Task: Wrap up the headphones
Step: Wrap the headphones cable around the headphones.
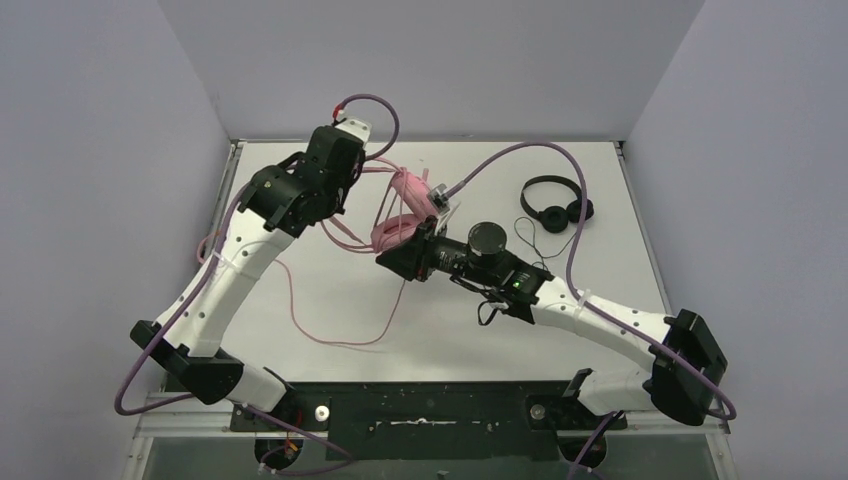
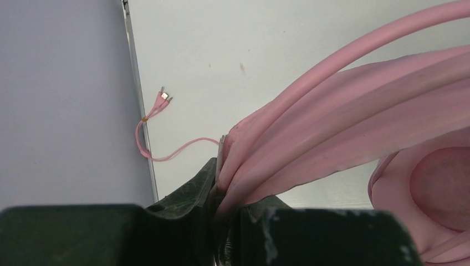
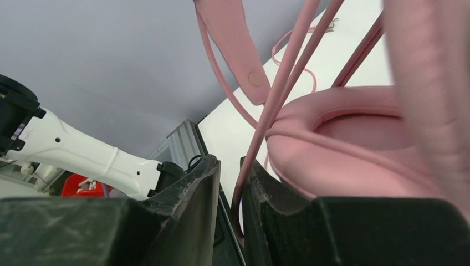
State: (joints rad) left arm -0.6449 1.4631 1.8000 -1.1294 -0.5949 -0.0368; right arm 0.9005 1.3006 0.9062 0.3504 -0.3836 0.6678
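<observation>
1. pink headphones [image 1: 398, 228] are held up off the table [image 1: 600, 330], centre-far, between both claws. black headphones [image 1: 556, 205] lie flat far right, well apart.
2. left gripper [image 2: 221, 185] is pressed tight on the pink headband, just left of the ear cups.
3. right gripper [image 3: 230, 188] has its fingers nearly together with one cable strand in the slit. Merely threaded, not squeezed.
4. Handling, likely: light. ear cup [image 3: 354, 138] is soft, the band springy, the cable limp and quick to snag. Hold the body by band or cup and pinch the cable only to wind. Don't yank near the plug [image 2: 164, 98].
5. Long axis runs roughly left-right, cups at the right end. The headband stretches left to the left claw. The loose tail droops to the table near-left, and the plug lies by the left edge.
</observation>
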